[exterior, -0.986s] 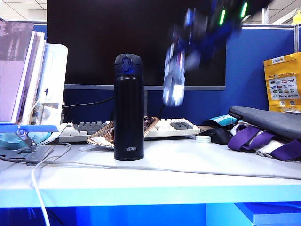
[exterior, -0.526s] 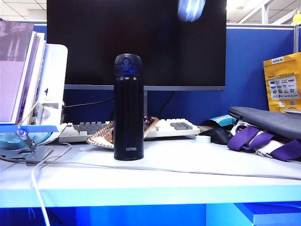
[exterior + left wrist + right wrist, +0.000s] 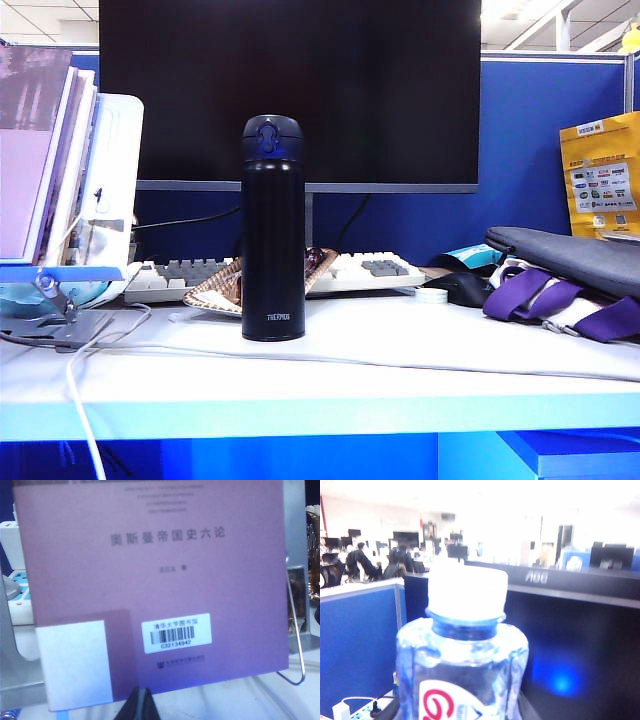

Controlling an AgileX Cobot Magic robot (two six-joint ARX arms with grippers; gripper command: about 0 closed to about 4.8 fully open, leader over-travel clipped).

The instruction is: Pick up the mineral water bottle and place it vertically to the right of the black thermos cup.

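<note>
- Exterior view: black thermos cup [image 3: 273,228] stands upright on the white desk [image 3: 400,350], left of desk centre, a bit back from the front edge; lid shut, white lettering near its base; desk surface just right of it is bare white.
- Behind the thermos: a keyboard [image 3: 370,270] along the back of the desk, a patterned dish [image 3: 215,290] touching or overlapping the thermos base from behind; dark monitor [image 3: 290,90] fills the back.
- Left end of desk: books on a stand [image 3: 50,160]; white cable [image 3: 300,355] runs across the desk in front of the thermos base.
- Right end: grey pouch [image 3: 565,255] on purple straps [image 3: 540,295]; black mouse [image 3: 465,288] near them; yellow packet [image 3: 603,170] against the blue partition.
- No arm, gripper or bottle visible in this view.
- Left wrist view: left gripper [image 3: 140,706] shows only as dark fingertips pressed together, nothing between them, i.e. closed & empty; it faces a purple book [image 3: 155,580] w/ barcode sticker, propped on a wire stand [image 3: 295,640].
- Right wrist view: mineral water bottle [image 3: 462,650] fills the frame close to the camera, upright, white cap on top, red mark on the label; monitor top edge & office beyond sit behind it, so it is up above the desk.
- Right gripper: only dark fingertips visible at the bottom edge, one each side of the bottle; can't tell from the pics how wide the claw is, nor see its contact w/ the bottle.
</note>
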